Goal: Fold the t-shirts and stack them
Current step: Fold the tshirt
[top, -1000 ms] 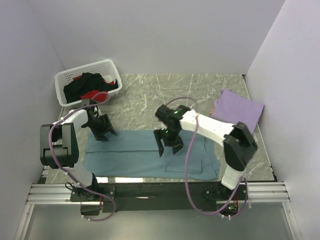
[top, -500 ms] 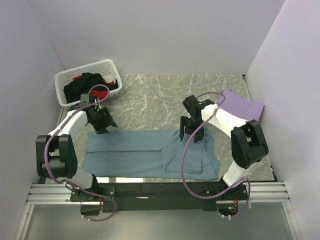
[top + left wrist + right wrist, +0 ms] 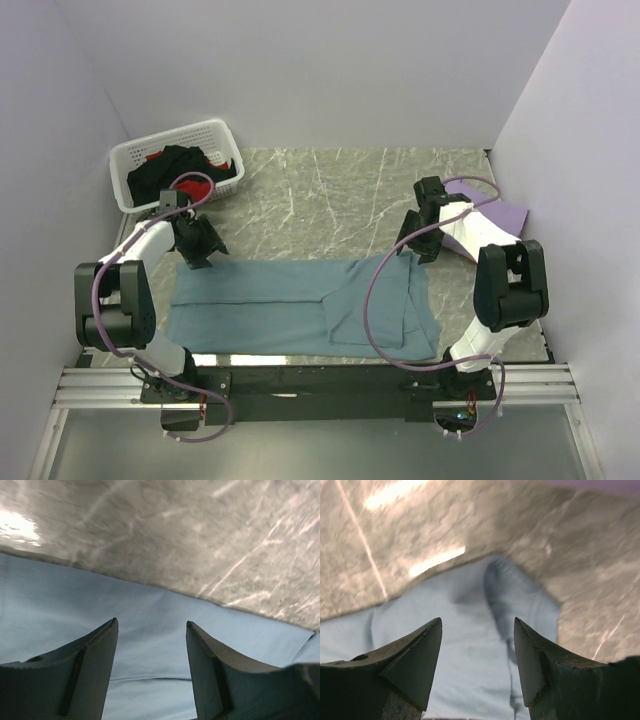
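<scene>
We judged the teal shirt (image 3: 290,310) to be mid-fold. It lay flat along the near tabletop (image 3: 320,190), right side lapped over. Left jaws and right jaws hung released and empty above its far corners. Next: drop, pinch both corners, fold nearward. Grey marbled top, white walls (image 3: 330,70). Purple shirt (image 3: 505,210) far right, basket (image 3: 215,128) far left.

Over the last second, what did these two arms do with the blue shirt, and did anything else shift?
The right gripper swung from the middle of the teal t-shirt out to its far right corner, beside the lavender t-shirt. Its jaws are open and hold nothing. The left gripper edged slightly farther out at the far left corner, also open. Both shirts and the white basket lie as before.
</scene>
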You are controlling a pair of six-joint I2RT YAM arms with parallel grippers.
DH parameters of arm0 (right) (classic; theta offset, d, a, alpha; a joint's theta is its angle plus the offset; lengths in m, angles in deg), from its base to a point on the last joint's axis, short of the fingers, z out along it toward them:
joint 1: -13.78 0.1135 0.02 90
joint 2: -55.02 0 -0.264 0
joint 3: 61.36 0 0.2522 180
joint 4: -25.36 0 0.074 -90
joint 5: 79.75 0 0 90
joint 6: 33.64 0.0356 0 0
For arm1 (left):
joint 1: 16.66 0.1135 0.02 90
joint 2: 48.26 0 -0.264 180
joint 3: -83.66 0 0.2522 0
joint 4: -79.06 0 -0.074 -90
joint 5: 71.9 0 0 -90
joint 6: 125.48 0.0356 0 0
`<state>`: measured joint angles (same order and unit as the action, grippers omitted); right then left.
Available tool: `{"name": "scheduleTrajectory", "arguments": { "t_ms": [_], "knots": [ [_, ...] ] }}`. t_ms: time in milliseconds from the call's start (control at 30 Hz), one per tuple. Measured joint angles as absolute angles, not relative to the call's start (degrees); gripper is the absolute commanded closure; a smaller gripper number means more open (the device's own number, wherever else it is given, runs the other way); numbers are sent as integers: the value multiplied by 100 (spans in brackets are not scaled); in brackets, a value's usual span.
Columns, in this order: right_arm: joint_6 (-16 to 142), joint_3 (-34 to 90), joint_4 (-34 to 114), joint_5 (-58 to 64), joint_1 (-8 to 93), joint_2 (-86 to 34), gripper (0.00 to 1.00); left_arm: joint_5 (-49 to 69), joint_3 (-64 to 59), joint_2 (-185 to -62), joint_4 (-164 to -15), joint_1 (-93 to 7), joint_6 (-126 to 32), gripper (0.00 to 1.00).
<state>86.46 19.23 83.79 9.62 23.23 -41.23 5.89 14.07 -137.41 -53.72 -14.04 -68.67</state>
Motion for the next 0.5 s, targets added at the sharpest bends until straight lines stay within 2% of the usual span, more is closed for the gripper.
{"name": "scheduleTrajectory", "arguments": {
  "t_ms": [300, 433, 500],
  "knots": [
    [8458, 1457, 7631, 864, 1998, -4107, 40, 661, 1569, -13780, -5626, -1219, -6941, 38],
    [8441, 1409, 7373, 781, 1989, -4110, 53, 659, 1625, -13892, -5652, -1182, -6941, 38],
    [8437, 1405, 7249, 761, 1989, -4110, 56, 666, 1628, -13933, -5659, -1153, -6941, 38]
  ]
}}
